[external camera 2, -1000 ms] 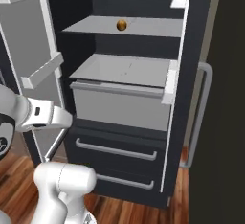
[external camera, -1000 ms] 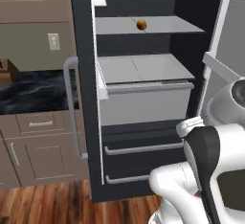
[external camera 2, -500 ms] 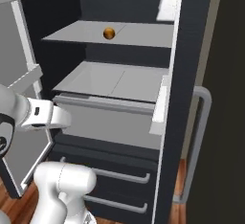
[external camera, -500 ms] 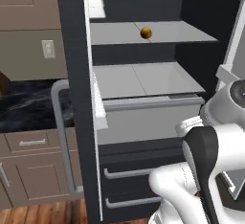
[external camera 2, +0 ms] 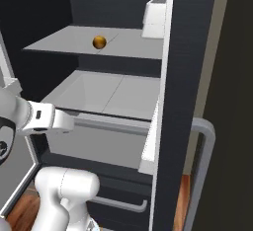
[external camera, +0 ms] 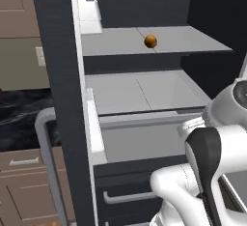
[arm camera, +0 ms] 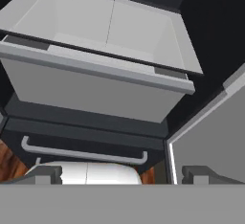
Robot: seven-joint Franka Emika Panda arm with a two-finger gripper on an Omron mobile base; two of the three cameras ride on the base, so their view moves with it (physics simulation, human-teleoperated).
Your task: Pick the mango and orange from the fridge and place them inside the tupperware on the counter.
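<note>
The arm (external camera: 207,172) is built of glossy white, rounded shells that swell at each joint like smooth bulbs. In the left base view a dark charcoal band (external camera: 207,164) wraps one link, an elongated black panel set between white casings, and a round grey-rimmed joint cap (external camera: 240,94) shows at the right edge. In the right base view a white cylindrical link (external camera 2: 42,118) carries a small dark square mark on its side, with a short white block at its end. Below it stands a broad white rounded segment (external camera 2: 66,190). At the far left a dark joint ring (external camera 2: 4,146) borders the white casing. No cables or screws are visible.
</note>
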